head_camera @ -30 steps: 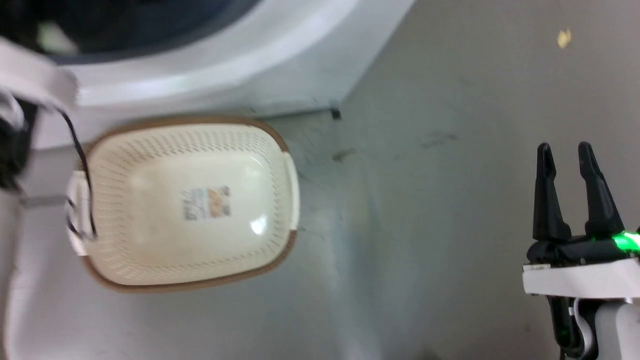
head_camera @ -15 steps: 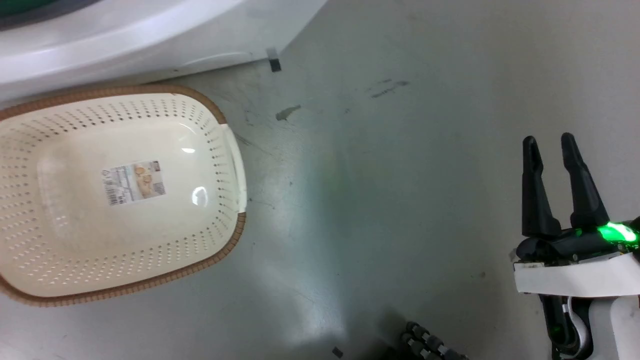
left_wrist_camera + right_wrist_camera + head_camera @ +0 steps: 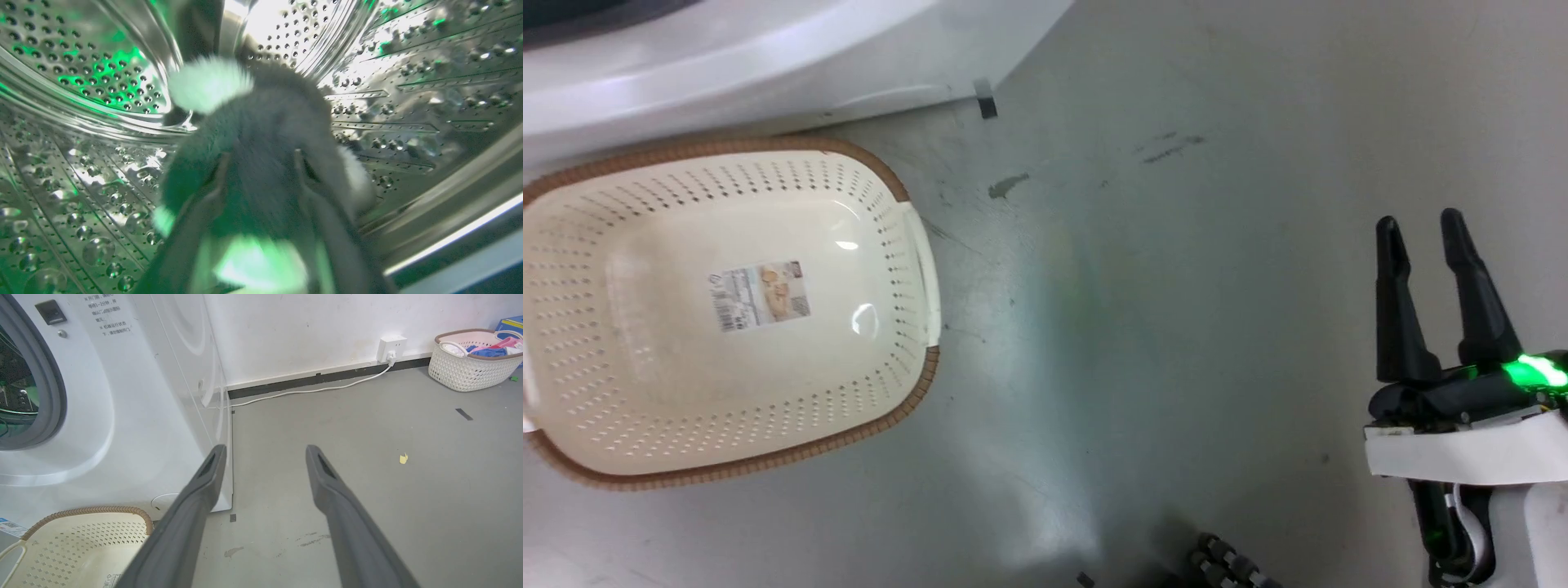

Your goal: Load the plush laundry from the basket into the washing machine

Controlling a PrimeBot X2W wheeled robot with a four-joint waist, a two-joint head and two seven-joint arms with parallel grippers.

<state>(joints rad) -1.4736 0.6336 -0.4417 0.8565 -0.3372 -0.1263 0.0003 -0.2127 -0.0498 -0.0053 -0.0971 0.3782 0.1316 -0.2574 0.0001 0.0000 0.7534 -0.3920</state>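
The left gripper [image 3: 259, 163] is opening around the plush laundry [image 3: 265, 122]: its two dark fingers [image 3: 216, 183] are parting from the black fur on either side, with the toy's body bulging between and beyond them. A white fluffy patch sits at the toy's far end and another by the right finger. The left wrist view is blurred and washed in green light. Around the toy curves the shiny perforated drum [image 3: 81, 61] of the washing machine [image 3: 135, 396], so the plush is inside the drum, well past its front lip at the lower right of that view.

The right gripper [image 3: 1419, 222] hangs over the grey floor [image 3: 1176, 327] with its jaws apart and nothing between them; a green light [image 3: 1535, 374] glows at its base.

The basket [image 3: 572, 327] stands on the floor just in front of the washer's lower front edge, near the machine's front corner, well apart from the right gripper. Its cream bottom and the label [image 3: 760, 296] on it are in plain sight.

Across the floor, against the far wall, a second basket [image 3: 470, 371] holds coloured clothes, beside a wall socket [image 3: 391, 347] with a white cable [image 3: 310, 391] running along the skirting. A yellow scrap [image 3: 403, 458] lies on the floor.
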